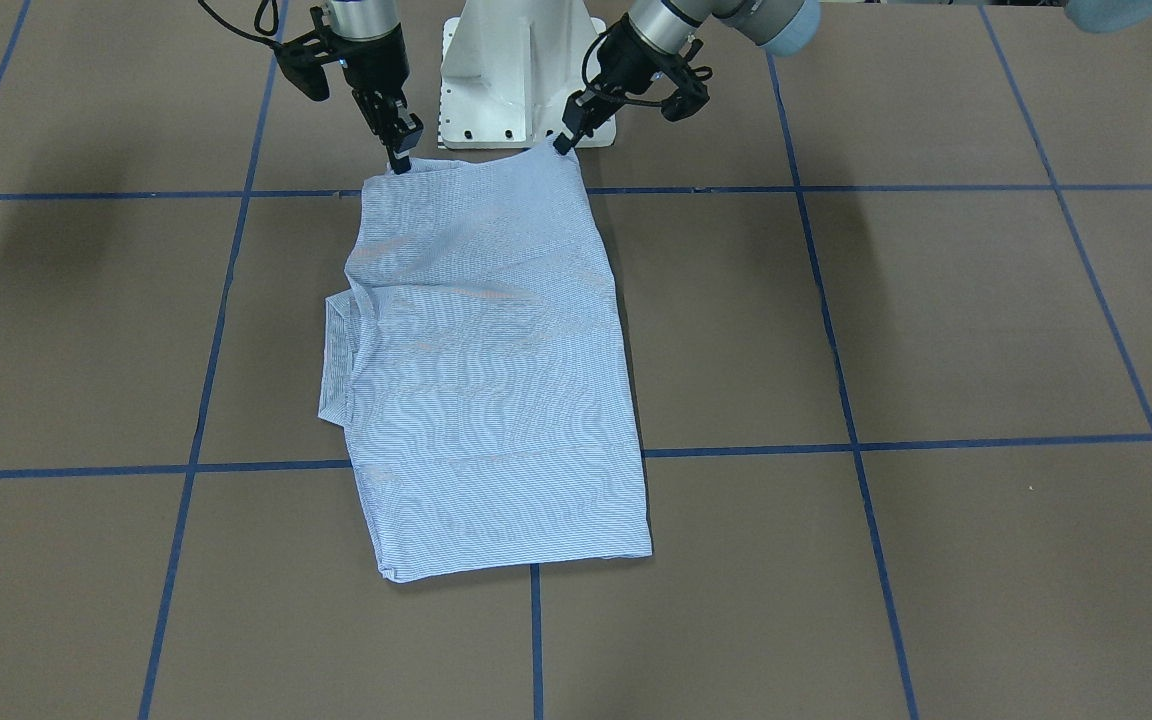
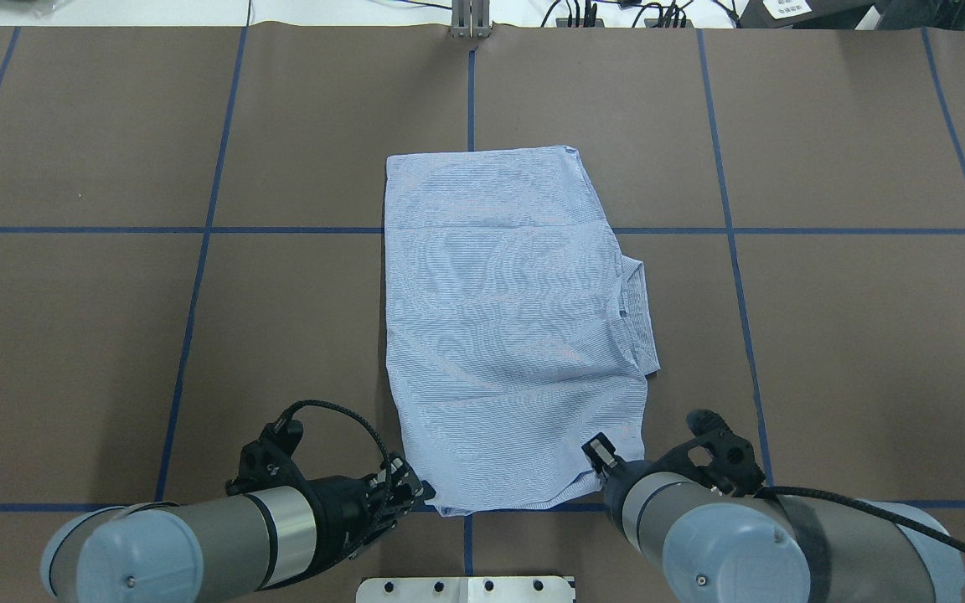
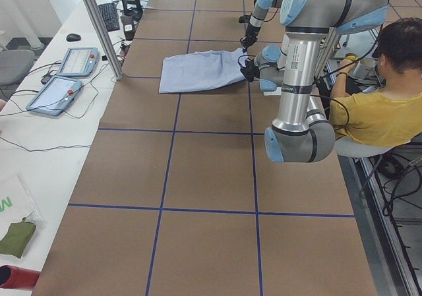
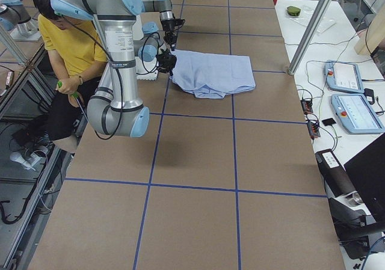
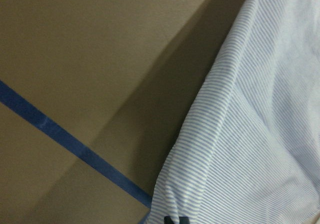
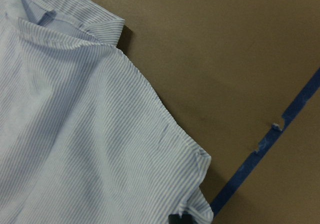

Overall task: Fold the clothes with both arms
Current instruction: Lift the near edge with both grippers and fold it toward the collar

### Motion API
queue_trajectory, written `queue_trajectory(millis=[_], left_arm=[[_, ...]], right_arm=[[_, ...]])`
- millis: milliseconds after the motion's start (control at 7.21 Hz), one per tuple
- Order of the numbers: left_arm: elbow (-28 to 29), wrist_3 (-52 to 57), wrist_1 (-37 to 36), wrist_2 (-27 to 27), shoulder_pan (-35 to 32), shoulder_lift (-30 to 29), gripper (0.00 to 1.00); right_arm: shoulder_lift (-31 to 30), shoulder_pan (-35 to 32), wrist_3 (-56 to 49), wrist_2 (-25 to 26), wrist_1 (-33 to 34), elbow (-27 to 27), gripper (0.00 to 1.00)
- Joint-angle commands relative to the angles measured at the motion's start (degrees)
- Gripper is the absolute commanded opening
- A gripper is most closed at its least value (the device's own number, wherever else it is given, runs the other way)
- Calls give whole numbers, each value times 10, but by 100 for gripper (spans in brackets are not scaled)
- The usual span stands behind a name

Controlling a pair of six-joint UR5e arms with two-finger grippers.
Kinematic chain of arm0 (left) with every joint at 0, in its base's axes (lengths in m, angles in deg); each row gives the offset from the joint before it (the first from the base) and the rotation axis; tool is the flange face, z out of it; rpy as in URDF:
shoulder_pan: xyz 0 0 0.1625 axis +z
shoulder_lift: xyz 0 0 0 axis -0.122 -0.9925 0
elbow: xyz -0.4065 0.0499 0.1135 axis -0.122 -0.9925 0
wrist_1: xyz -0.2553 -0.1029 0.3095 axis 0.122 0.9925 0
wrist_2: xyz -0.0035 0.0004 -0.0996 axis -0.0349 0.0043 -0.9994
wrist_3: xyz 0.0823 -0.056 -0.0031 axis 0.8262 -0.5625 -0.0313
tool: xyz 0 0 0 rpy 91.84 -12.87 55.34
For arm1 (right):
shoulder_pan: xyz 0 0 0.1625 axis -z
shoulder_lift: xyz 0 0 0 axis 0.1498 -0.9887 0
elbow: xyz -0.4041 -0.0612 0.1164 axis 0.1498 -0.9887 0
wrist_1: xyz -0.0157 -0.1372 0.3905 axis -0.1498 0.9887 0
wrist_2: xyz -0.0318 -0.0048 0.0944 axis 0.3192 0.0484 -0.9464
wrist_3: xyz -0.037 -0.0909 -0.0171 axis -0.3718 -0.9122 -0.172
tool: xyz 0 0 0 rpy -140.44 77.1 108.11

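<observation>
Neighbouring shirt (image 1: 496, 380): white pedestal (image 1: 521, 75), tape lines (image 1: 746, 450)

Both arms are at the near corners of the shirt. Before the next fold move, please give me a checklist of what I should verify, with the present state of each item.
1. Left end effector shut on a near corner of the shirt: ok, the corner is raised to its tips.
2. Right end effector shut on the other near corner: ok.
3. How deep each grip bites: cannot tell.
4. Far edge of the shirt flat on the table: ok.
5. Side edges even: not ok, a sleeve juts out on the robot's right.
6. Person away from the shirt: ok, seated behind the robot.
</observation>
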Motion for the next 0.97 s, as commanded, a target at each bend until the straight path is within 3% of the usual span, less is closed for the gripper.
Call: queue_trajectory(millis=[0,277,555,693,832], left_arm=[[-17,3,-12,-44,-91,-8,0],[29,13,-50,-155,-227,-63,0],[121,49,-57,-188,-313,-126,0],[185,77,-55,-209,-352,-163,0],[265,92,-48,-210,-375,-212,0]], right_arm=[[50,-80,-24,-23,42,2,0],[104,-197,-137,-99,67,-39,0],[174,-299,-217,-148,65,-135,0],[226,-340,-263,-168,52,-228,0],[277,-368,-272,-184,-36,-349,0]])
